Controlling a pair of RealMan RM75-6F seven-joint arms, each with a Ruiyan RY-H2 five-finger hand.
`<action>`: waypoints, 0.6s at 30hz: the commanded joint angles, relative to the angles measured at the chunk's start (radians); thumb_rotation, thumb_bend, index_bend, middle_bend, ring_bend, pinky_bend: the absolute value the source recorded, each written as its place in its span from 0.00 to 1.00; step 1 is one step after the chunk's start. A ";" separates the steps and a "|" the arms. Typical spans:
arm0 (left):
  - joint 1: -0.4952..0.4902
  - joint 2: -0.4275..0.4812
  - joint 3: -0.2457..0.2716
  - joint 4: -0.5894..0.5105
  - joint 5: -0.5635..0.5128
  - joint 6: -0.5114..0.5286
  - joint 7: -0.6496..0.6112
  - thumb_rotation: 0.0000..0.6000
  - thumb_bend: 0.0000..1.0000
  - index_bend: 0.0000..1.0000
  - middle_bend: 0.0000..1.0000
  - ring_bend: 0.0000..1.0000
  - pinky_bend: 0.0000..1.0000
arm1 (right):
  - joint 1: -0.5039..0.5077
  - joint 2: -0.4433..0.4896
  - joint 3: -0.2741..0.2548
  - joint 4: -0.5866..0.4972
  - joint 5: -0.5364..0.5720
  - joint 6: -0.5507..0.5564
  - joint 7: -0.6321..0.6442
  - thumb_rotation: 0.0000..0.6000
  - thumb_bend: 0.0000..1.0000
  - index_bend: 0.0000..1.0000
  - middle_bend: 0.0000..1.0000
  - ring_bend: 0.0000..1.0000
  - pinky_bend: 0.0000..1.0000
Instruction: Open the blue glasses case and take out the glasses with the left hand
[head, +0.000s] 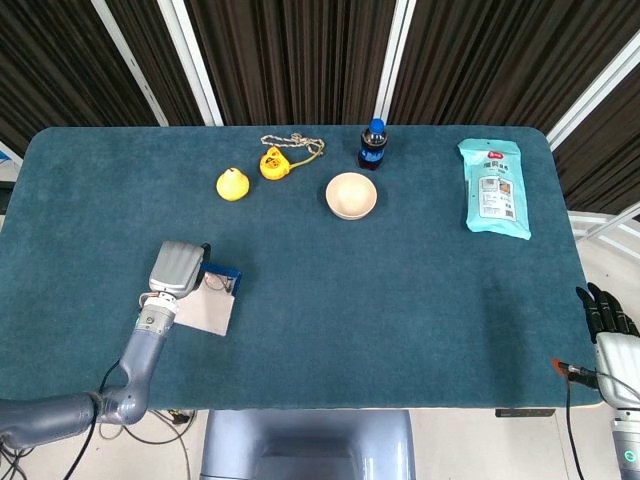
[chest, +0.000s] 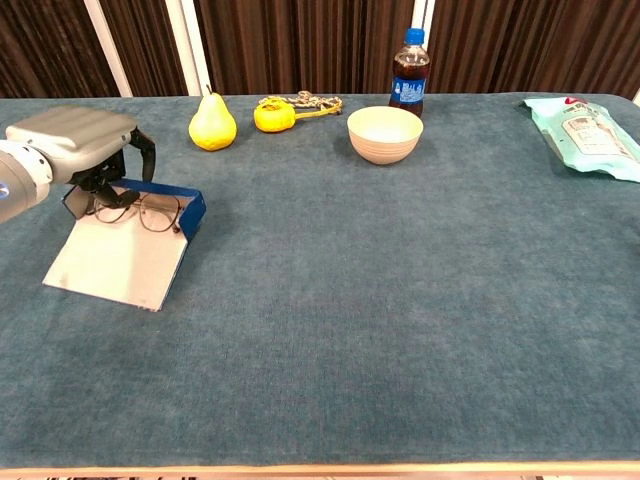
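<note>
The blue glasses case lies open on the left of the table, its pale lid flap spread toward the front edge. Thin-framed glasses sit inside the blue tray. My left hand is over the case's left end, dark fingers curled down into the tray beside the glasses, gripping the case. In the head view the left hand covers the case from the left. My right hand hangs off the table's front right corner, fingers straight, holding nothing.
At the back stand a yellow pear, a yellow toy on a chain, a cream bowl and a cola bottle. A teal pouch lies at the far right. The table is covered in blue felt.
</note>
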 joint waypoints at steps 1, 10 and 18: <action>0.027 -0.079 -0.005 0.109 0.072 0.061 -0.057 1.00 0.42 0.57 1.00 0.93 1.00 | 0.000 0.001 0.000 -0.004 0.002 -0.003 0.003 1.00 0.16 0.00 0.00 0.00 0.21; 0.048 -0.182 0.002 0.299 0.202 0.112 -0.128 1.00 0.42 0.57 1.00 0.93 1.00 | 0.000 0.001 0.001 -0.008 0.005 -0.002 0.001 1.00 0.16 0.00 0.00 0.00 0.21; 0.066 -0.224 -0.008 0.390 0.271 0.126 -0.178 1.00 0.42 0.57 1.00 0.93 1.00 | 0.000 0.001 0.002 -0.009 0.006 -0.003 0.004 1.00 0.16 0.00 0.00 0.00 0.21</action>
